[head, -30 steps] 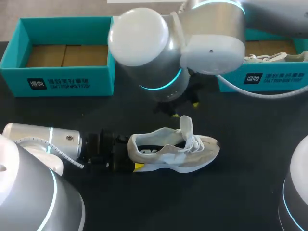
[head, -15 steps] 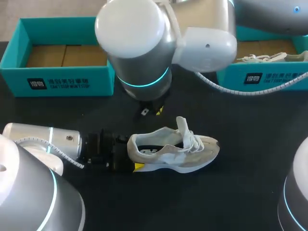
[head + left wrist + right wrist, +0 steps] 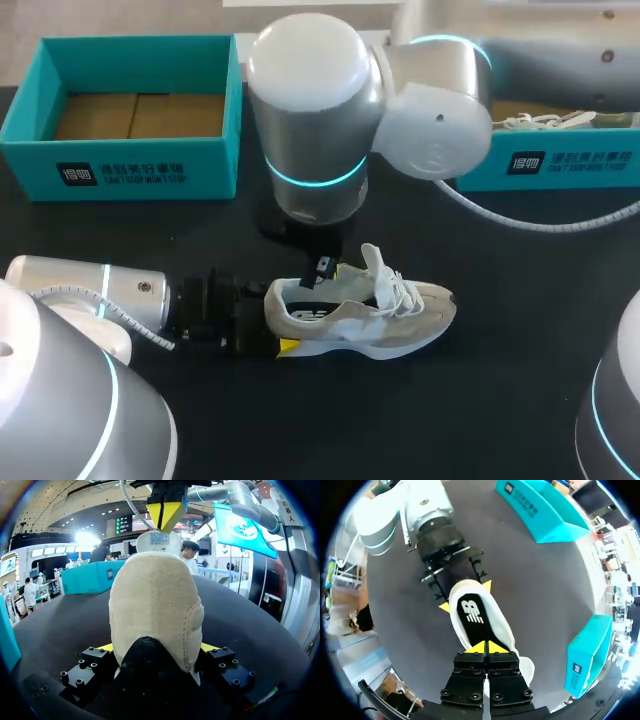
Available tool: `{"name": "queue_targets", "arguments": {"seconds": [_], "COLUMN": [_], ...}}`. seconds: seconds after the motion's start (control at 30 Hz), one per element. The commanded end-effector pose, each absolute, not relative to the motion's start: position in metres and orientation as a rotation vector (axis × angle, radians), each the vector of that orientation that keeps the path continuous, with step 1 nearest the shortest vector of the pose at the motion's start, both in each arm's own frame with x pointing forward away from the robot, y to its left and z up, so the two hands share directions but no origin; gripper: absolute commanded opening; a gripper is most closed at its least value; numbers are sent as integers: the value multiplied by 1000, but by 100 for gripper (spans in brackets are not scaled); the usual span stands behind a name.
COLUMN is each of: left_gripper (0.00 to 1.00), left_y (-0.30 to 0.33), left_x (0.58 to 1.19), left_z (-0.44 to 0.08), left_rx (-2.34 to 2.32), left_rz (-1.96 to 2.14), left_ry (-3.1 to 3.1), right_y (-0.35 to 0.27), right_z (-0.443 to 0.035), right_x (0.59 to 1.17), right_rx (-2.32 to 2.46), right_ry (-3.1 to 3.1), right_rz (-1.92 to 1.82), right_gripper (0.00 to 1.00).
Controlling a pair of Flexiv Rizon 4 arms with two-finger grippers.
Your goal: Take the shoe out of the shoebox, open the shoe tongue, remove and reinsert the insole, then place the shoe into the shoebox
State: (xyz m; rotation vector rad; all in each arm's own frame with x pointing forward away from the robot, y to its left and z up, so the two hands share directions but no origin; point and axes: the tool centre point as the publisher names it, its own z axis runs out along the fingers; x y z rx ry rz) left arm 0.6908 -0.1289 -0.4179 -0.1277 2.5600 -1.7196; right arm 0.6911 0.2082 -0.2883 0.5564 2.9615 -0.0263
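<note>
2 grippers are working at 1 shoe (image 3: pixel 365 312), which is standing on its sole near the middle of the black table (image 3: pixel 490 260), toe toward my right. I am seeing my left gripper (image 3: pixel 157 647) clamping the heel, with 1 yellow tip pressing on each side. My right gripper (image 3: pixel 485 647) is hanging over the shoe's opening with its 2 tips pressed flat together and nothing showing between them. I cannot tell whether they are touching the shoe.

The right wrist view is looking straight down into the opening onto the dark insole (image 3: pixel 472 611) lying inside, while the head view is giving only a smaller glimpse of it. The left wrist view is showing the beige heel and, beyond it, the tongue (image 3: pixel 159 539) standing up just beneath the right gripper's tips. The head view is giving me the open teal shoebox (image 3: pixel 140 165) at the back left, with its bare cardboard floor, and a second teal box (image 3: pixel 560 165) at the back right.
</note>
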Motion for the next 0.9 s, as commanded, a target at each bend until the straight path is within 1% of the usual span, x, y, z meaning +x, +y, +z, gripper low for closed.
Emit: {"name": "queue_targets", "arguments": {"seconds": [0.03, 0.33, 0.7, 0.77, 0.9], "left_gripper": [0, 0, 0, 0, 0], "left_y": [-129, -129, -129, -129, -129], "left_x": [689, 689, 689, 689, 689], "left_z": [-419, -419, -419, -419, -419], "left_rx": [-131, -131, -131, -131, -131], "left_rz": [-1715, -1715, -1715, -1715, -1715], "left_ry": [2561, 2561, 2561, 2561, 2561], "right_y": [207, 211, 212, 212, 211], "right_z": [-324, -357, -380, -383, -385], "right_x": [701, 699, 703, 704, 705], "right_rx": [594, 607, 633, 635, 643], "right_ry": [3146, 3186, 3184, 3185, 3180], "right_rz": [24, -21, -32, -35, -34], "right_gripper": [0, 0, 0, 38, 39]}}
